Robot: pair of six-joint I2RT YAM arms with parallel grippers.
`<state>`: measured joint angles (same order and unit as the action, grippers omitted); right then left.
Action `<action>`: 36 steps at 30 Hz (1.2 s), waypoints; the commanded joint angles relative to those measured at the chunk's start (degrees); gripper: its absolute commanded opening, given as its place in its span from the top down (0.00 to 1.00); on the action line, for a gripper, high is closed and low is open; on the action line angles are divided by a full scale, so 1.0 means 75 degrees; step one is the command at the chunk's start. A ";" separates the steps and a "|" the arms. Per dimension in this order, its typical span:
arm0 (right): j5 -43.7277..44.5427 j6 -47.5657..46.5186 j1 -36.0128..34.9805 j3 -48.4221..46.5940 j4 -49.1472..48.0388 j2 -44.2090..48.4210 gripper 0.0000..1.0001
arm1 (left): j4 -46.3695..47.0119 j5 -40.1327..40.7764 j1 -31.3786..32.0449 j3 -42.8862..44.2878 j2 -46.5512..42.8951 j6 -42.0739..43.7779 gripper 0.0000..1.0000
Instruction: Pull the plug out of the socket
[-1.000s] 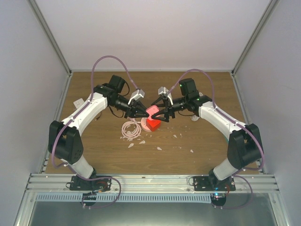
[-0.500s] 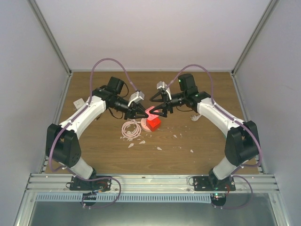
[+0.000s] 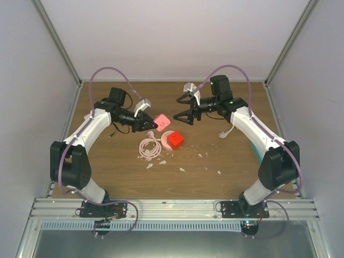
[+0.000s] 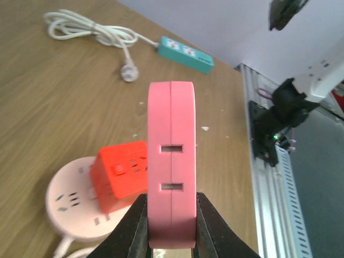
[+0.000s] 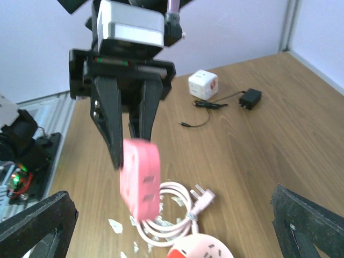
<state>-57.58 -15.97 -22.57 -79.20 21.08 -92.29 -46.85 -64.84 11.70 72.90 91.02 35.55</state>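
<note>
Plug [image 4: 171,161]: solid pink, two dark slots on its edge. Cube adapter [image 4: 121,172]: bright red, darker slots. Round socket [image 4: 64,201]: pale pink, grey slots. Power strip [image 4: 185,52]: teal, white outlet faces. Cable [image 4: 88,29]: white. Coiled cord [image 3: 150,148]: pale pink. Table [image 4: 54,107]: brown wood grain, white flecks.

Lab robot cell: white panel walls [image 3: 172,37], aluminium frame [image 3: 172,205], wooden tabletop [image 3: 231,158].
</note>
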 commanded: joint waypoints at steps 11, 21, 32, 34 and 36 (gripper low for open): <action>0.1707 -0.1286 0.0673 -0.0128 0.0969 0.0559 0.00 | 0.0713 0.1194 -0.2580 -0.0688 -0.0049 -0.0593 1.00; 0.2043 -0.1960 0.0717 0.0064 0.1550 0.0481 0.00 | 0.0318 0.1859 -0.4591 -0.1538 -0.0136 0.0188 0.97; 0.2055 -0.2007 0.0716 0.0259 0.1606 0.0231 0.00 | 0.0102 0.2248 -0.5740 -0.2064 0.0496 0.0777 0.95; 0.2041 -0.2009 0.0708 0.0259 0.1625 0.0165 0.00 | 0.0113 0.2295 -0.5847 -0.2074 0.0644 0.0779 0.94; 0.2025 -0.2008 0.0723 0.0269 0.1660 0.0095 0.00 | 0.0106 0.2342 -0.5937 -0.2057 0.0807 0.0774 0.94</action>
<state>-42.11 -30.22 -17.54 -77.76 32.40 -90.11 -45.76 -48.21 -31.35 57.93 95.09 39.64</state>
